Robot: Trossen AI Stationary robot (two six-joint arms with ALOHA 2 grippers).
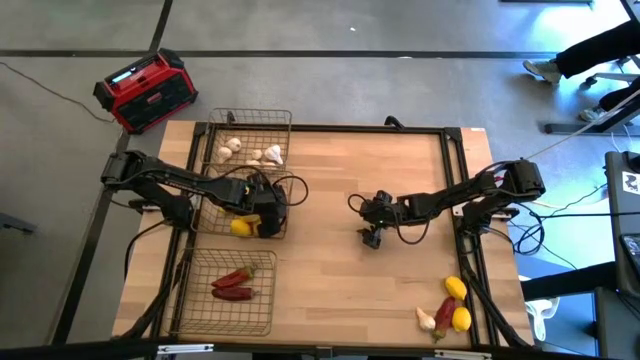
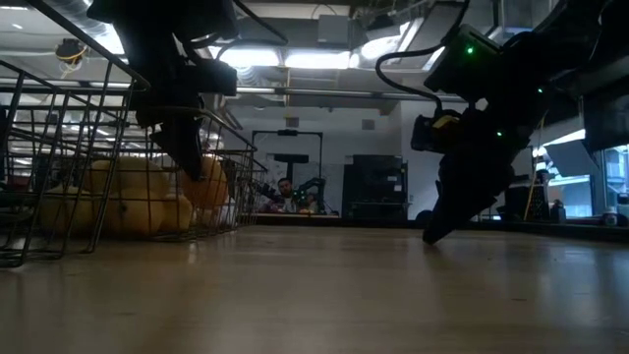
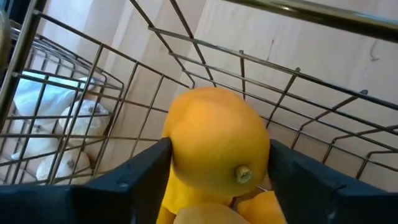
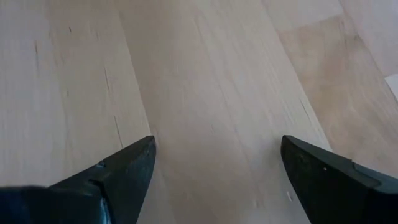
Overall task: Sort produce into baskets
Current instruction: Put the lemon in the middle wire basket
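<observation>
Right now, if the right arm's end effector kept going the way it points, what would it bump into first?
Probably just the bare table. The right end effector is open and angled down at plain wood, with nothing between its fingers.

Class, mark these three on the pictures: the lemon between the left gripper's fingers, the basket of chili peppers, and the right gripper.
lemon (image 3: 217, 140), left wrist view, middle of its rind.
basket of chili peppers (image 1: 198, 318), high view, bare mesh floor.
right gripper (image 4: 214, 165), right wrist view, midway between fingertips.

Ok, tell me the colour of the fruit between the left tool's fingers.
Yellow-orange lemon; left wrist view.
</observation>
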